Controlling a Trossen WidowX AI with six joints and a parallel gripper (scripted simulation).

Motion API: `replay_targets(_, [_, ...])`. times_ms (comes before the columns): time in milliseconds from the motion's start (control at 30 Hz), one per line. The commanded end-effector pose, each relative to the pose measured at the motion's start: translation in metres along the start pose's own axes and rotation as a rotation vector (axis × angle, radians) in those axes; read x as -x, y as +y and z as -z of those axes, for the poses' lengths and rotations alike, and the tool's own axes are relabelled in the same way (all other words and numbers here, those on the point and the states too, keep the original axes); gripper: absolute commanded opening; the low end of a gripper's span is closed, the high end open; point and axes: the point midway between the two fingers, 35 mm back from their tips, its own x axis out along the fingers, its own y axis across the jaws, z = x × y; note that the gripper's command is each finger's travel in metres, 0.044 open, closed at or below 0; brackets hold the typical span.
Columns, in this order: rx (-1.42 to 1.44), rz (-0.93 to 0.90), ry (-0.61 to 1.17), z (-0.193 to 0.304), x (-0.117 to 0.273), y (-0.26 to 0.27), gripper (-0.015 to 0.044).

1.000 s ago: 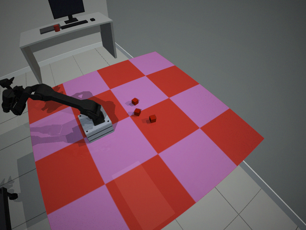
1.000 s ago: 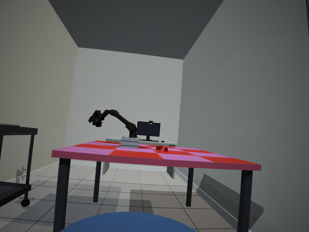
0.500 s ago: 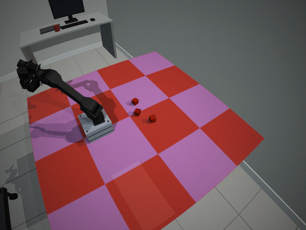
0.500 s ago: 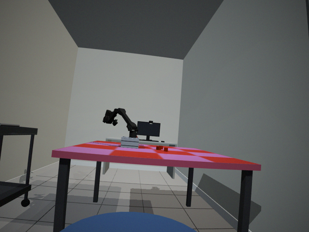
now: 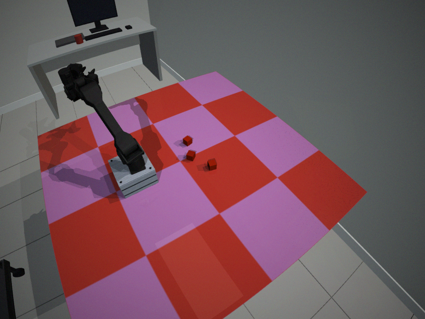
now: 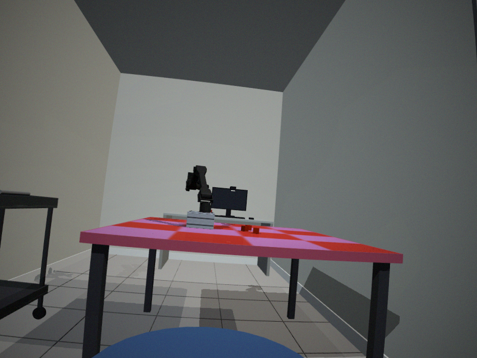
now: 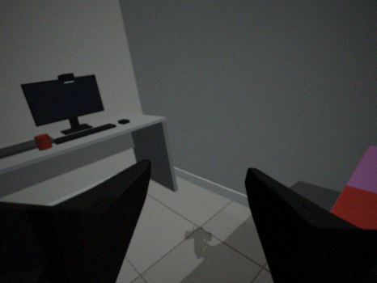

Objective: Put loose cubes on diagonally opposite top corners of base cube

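Three small red cubes stand apart on the checkered table: one cube [image 5: 187,140] is farthest back on a pink square, another cube [image 5: 190,155] is by the corner of a red square, and the third cube [image 5: 211,164] [image 6: 256,230] is on the red square, nearer the front right. I cannot tell which is the fixed base cube. None is on top of another. The gripper [image 5: 88,70] [image 7: 199,166] is open and empty, raised high at the back left, far from the cubes. In the wrist view, its two black fingers stand apart, with no cube in sight.
The arm's grey base block [image 5: 140,183] [image 6: 200,221] sits left of the cubes on the table [image 5: 247,240] [image 6: 239,250]. A desk [image 5: 41,51] with a monitor [image 5: 92,12] [image 7: 65,99] and red mug [image 5: 79,38] [image 7: 43,141] is behind. A dark cart [image 6: 26,202] stands at the left.
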Motion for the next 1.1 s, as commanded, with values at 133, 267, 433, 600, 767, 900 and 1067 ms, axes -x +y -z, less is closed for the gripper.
replay_targets(133, [0.318,0.110,0.074,-0.005,-0.076,-0.087,0.0265])
replay_targets(267, [0.471,0.168,0.137,-0.009,-0.108,-0.140,0.0265])
replay_targets(433, [0.646,0.234,0.237,-0.014,-0.138,-0.212,0.0265])
replay_targets(600, [0.800,0.291,0.359,-0.020,-0.155,-0.287,0.0265])
replay_targets(767, [0.930,0.333,0.501,-0.027,-0.160,-0.363,0.0265])
replay_targets(900, [1.014,0.356,0.626,-0.032,-0.155,-0.424,0.0265])
replay_targets(1067, [1.093,0.367,0.792,-0.039,-0.137,-0.496,0.0265])
